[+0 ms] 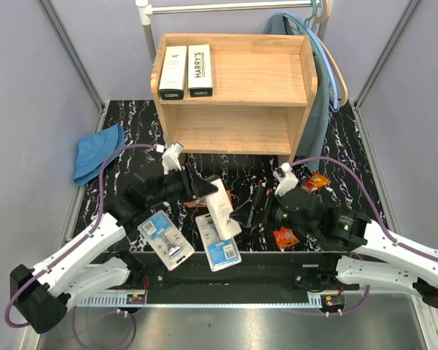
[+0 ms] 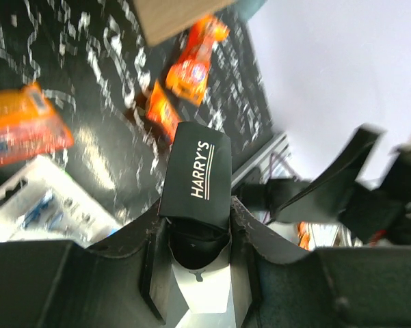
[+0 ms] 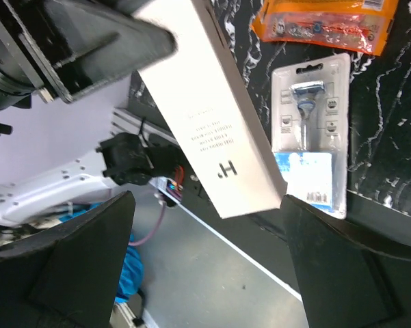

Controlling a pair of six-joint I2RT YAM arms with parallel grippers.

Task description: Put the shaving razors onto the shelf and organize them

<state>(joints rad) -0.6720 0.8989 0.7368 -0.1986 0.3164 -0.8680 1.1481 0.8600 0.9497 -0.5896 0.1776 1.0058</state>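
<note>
There are three long white boxes, two blue cards and three orange pouches. Two boxes (image 1: 173, 71) lie on the left of the shelf's (image 1: 262, 73) top board, and the cards (image 1: 165, 240) and pouches (image 1: 285, 237) lie on the table (image 1: 350, 153). The left pincer (image 1: 199, 191) reaches in from the near left and holds the third box (image 1: 222, 210) by its black end, its long side running far-left to near-right, while the right pincer (image 1: 253, 208) is wide, holding nothing, just beside it.

On the shelf (image 1: 277, 73), top tier, the right-hand box (image 1: 200, 71) reads "HARRY'S" and the box beside it (image 1: 173, 72) "H'". The long box (image 2: 198, 174) in my left fingers (image 2: 260, 239) says "HARRY'S" on its black end and "H'" on its white face, next to small print I cannot read
</note>
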